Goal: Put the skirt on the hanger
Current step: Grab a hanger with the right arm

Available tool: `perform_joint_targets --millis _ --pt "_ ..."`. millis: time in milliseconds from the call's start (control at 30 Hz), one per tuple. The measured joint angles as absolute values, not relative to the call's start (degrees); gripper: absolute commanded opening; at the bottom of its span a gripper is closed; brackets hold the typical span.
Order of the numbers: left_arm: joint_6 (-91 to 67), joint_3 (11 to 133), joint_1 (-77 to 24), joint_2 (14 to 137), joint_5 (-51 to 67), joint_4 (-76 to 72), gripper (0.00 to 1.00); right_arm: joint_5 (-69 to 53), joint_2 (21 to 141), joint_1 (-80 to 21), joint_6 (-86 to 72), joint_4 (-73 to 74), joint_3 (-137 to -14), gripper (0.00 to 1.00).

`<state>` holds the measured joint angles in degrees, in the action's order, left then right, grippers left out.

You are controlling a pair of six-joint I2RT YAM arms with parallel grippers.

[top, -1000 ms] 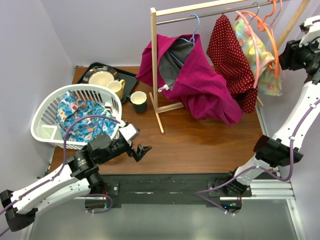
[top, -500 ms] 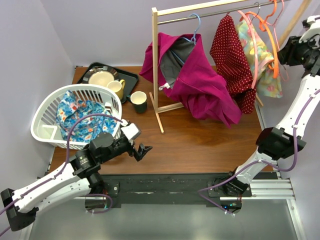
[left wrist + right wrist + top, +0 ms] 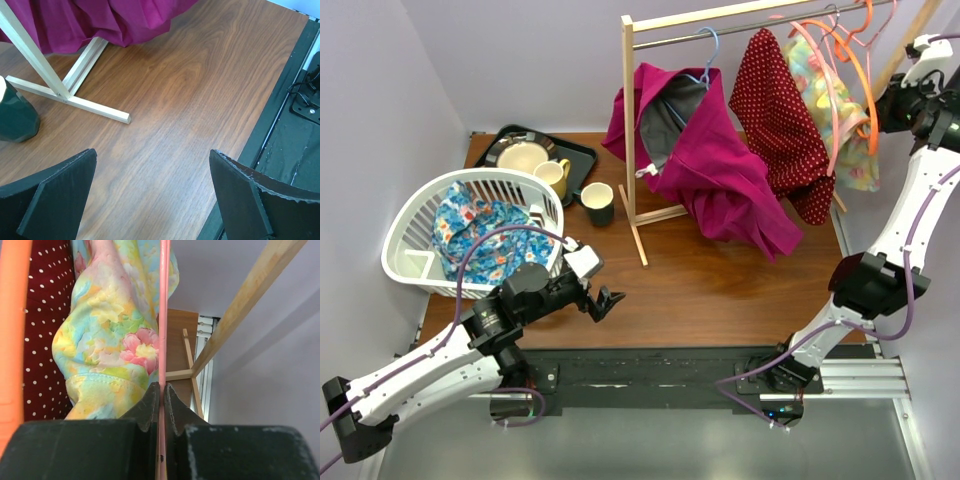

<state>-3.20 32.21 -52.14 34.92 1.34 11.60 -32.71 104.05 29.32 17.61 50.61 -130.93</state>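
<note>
Right claw (image 3: 161, 396) clamped the pink hanger (image 3: 163, 310), floral skirt (image 3: 112, 335) draped just beside it; left claw (image 3: 152, 167) gaped above the table (image 3: 190, 100).

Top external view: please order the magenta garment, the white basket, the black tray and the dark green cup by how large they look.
1. magenta garment, clearly largest, though it hangs raised on the rack, perhaps nearer the camera
2. white basket
3. black tray, partly covered by dishes
4. dark green cup
</note>
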Motion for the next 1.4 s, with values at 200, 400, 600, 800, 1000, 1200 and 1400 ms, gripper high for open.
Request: perform_joint_targets --millis 200,400,600,800,1000,1200,1400 --pt "-3.2 32.2 -52.1 35.0 1.4 11.6 1.0 -33.1 98.5 30.1 15.5 46.5 -125.9 0.0" --pt "-3.2 32.2 -52.1 35.1 1.5 11.6 1.0 -34.3 90.9 32.1 13.4 40.9 -121.0 0.0" --pt "-3.2 32.1 -52.1 35.4 1.8 11.6 1.0 -35.7 87.0 34.3 12.9 37.3 -115.7 0.0" --pt "-3.2 32.1 -52.1 35.6 2.2 11.6 1.0 -37.0 85.6 35.6 13.1 34.0 -108.0 0.0" --pt "-3.2 32.0 -52.1 36.1 2.3 11.6 1.0 -38.2 82.0 36.1 11.5 26.2 -99.3 0.0" --pt "-3.2 32.0 -52.1 36.3 2.4 11.6 1.0 -39.0 80.0 36.4 6.3 17.2 -96.0 0.0" --pt "-3.1 32.0 -52.1 36.7 2.4 11.6 1.0 -40.1 80.3 36.4 -0.9 9.7 -94.7 0.0"
